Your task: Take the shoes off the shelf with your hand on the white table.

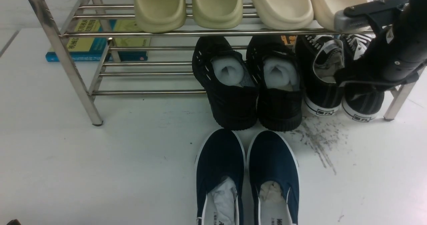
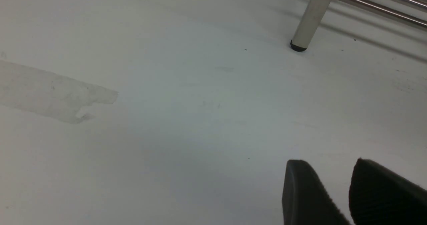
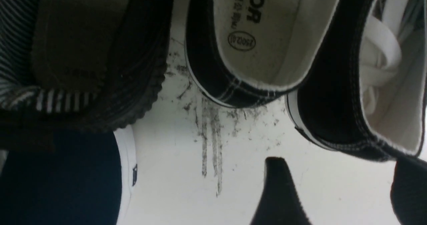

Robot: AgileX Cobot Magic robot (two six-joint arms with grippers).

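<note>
The black canvas sneakers [image 1: 322, 84] stand side by side at the right end of the chrome shelf's [image 1: 133, 33] lower tier, heels towards me. My bulky black right arm [image 1: 390, 58] hangs over the right sneaker [image 1: 362, 106] and hides most of it. In the right wrist view my right gripper [image 3: 337, 166] is open over the white table [image 3: 173, 178], just off the sneaker heels [image 3: 333, 111]; only table lies between its jaws, and one finger [image 3: 410, 185] is next to a heel. My left gripper [image 2: 328, 161] is open with a narrow gap, empty, well above bare table near a shelf leg [image 2: 313, 14].
Chunky all-black shoes [image 1: 230, 94] sit left of the sneakers. Navy slip-ons [image 1: 220, 171] lie on the table in front, next to dark scuff marks [image 1: 317, 141]. Beige slippers [image 1: 217, 8] fill the top tier. A blue and yellow book [image 1: 93, 41] lies behind the shelf.
</note>
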